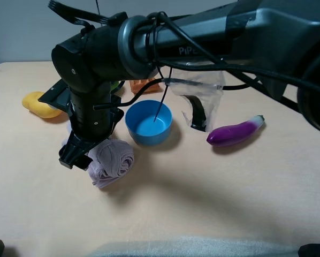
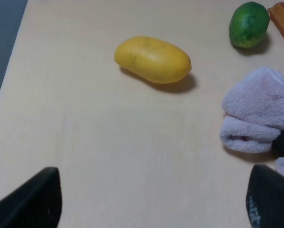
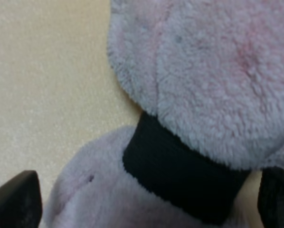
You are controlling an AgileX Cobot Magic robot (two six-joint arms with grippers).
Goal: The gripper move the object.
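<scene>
The object, a pale mauve-grey rolled towel [image 1: 113, 160] cinched by a black band [image 3: 180, 171], lies on the table left of the middle. My right gripper [image 1: 77, 155] reaches across from the right and stands over the towel's middle. In the right wrist view the right gripper [image 3: 146, 199] is open, one black fingertip [image 3: 18, 199] on each side of the towel [image 3: 203, 71]. In the left wrist view my left gripper [image 2: 151, 204] is open over bare table and holds nothing, with the towel [image 2: 260, 114] off to one side.
A blue bowl [image 1: 148, 122] stands just right of the towel. A yellow fruit [image 1: 39, 104] lies at the far left, a purple eggplant [image 1: 236, 131] to the right, and a clear bag [image 1: 200, 101] hangs from my right arm. A green fruit [image 2: 248, 18] and an orange piece [image 2: 283, 14] sit behind.
</scene>
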